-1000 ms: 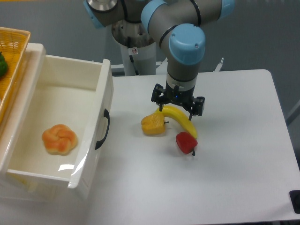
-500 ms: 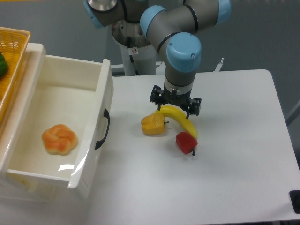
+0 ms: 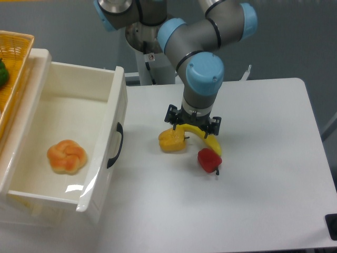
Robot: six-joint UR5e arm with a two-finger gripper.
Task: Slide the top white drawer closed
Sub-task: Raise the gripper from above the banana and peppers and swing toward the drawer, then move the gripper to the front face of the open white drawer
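The top white drawer (image 3: 112,108) stands pulled far out at the left, its front panel with the curved black handle (image 3: 116,146) facing the table's middle. An orange bread roll (image 3: 67,156) lies inside it. My gripper (image 3: 192,124) hangs over the table to the right of the drawer, well above a banana (image 3: 206,138), with its fingers spread apart and holding nothing. It is well away from the drawer front.
A yellow bell pepper (image 3: 172,140) and a red bell pepper (image 3: 209,159) lie beside the banana. A woven yellow basket (image 3: 11,79) sits on top of the cabinet at the far left. The table's right edge (image 3: 316,132) is near.
My gripper has come down a little toward the banana. The drawer and the fruits have not moved.
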